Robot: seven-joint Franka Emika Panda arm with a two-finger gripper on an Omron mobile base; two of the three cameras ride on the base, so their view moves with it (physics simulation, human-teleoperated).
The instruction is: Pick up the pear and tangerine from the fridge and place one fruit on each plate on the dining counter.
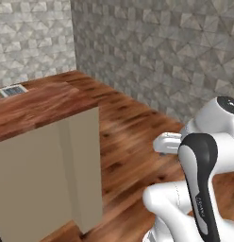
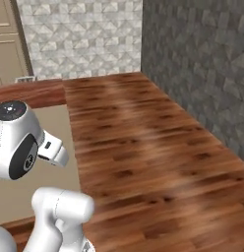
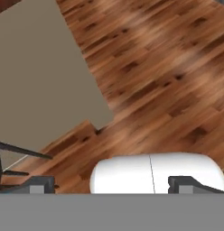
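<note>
The claw (image 3: 111, 185) gapes wide, empty, over wooden floor (image 3: 168, 67); left base view shows the dining counter (image 1: 38, 101).

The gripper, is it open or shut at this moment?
Open: in the hand view the gripper has its two dark fingertips far apart, with nothing between them.

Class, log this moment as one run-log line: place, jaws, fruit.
place: beside dining counter end, over wood floor | jaws: open, empty | fruit: none in view

Glossy reddish-brown desk (image 1: 53, 101) on beige base; small grey-blue flat item (image 1: 12, 90) at far left edge; wood floor (image 2: 143, 142) beside it.
</note>
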